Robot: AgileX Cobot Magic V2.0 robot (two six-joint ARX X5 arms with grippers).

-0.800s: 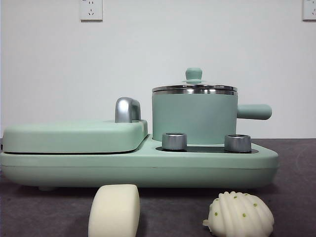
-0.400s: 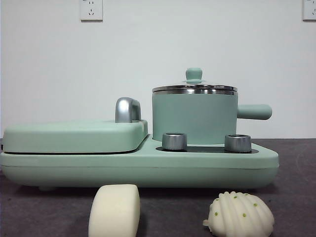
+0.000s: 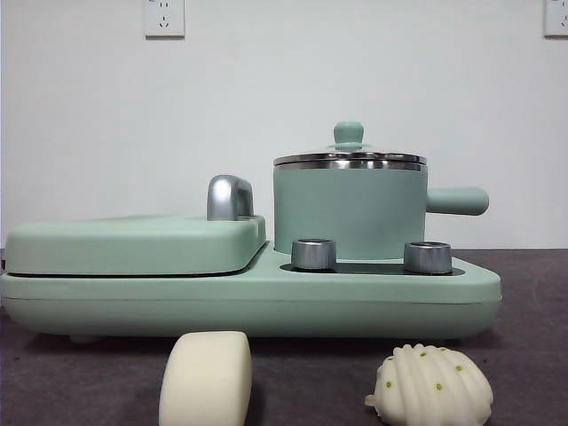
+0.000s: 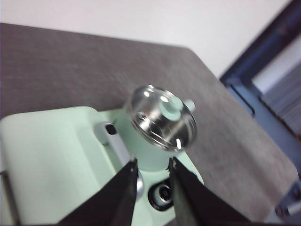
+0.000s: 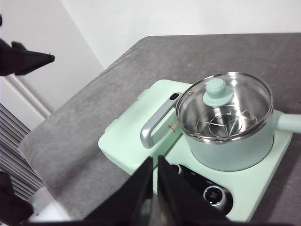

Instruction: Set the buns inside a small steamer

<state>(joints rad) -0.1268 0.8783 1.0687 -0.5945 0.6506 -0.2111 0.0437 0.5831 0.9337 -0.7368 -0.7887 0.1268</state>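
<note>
Two buns lie on the dark table in front of the cooker: a smooth cream-white bun (image 3: 206, 377) on the left and a ridged shell-shaped bun (image 3: 430, 386) with green specks on the right. The small steamer (image 3: 348, 209), a mint-green pot with its lid on, stands on the cooker's right half. It also shows as the steamer (image 4: 160, 122) in the left wrist view and the steamer (image 5: 225, 122) in the right wrist view. My left gripper (image 4: 153, 162) hovers high off to the left, jaws a little apart and empty. My right gripper (image 5: 155, 160) is also high, shut and empty. Neither wrist view shows the buns.
The flat mint-green griddle (image 3: 133, 244) with its chrome handle (image 3: 229, 197) fills the cooker's left half. Two steel knobs (image 3: 313, 254) sit in front of the pot, whose side handle (image 3: 457, 201) points right. Wall sockets (image 3: 164, 16) are behind.
</note>
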